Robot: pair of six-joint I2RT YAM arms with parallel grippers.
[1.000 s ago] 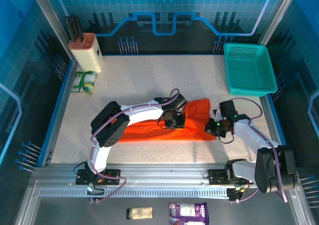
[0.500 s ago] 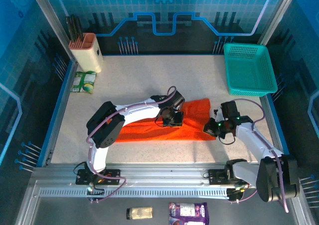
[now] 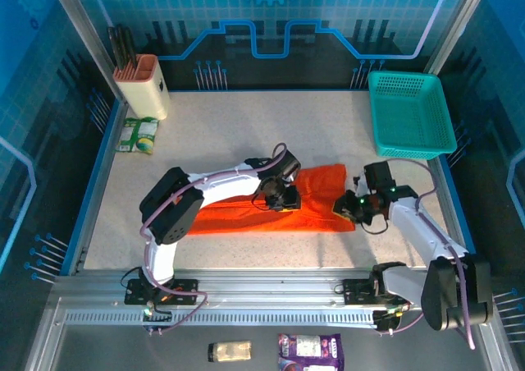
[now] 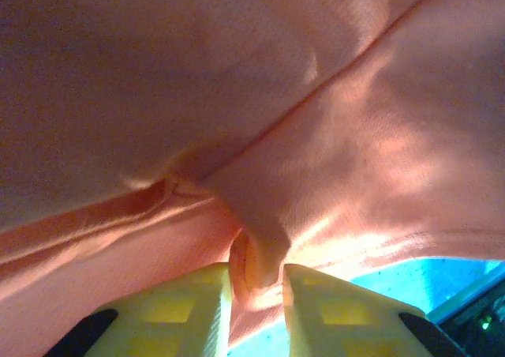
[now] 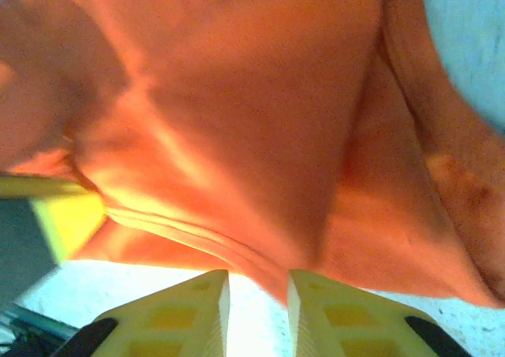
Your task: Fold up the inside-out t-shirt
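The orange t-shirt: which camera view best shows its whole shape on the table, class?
The top external view. There the orange t-shirt lies as a long folded band on the table, with most of its outline in sight. The left and right wrist views give close-ups of its fabric, folds and seams, not its overall shape.

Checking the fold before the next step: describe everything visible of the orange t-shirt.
The t-shirt is plain bright orange, thin soft fabric, no print. It lies folded into a long band on the table, wider at its right end. A fold sits between the fingers of the left tool; its hemmed edge lies at the tips of the right tool, whose jaws stand apart.
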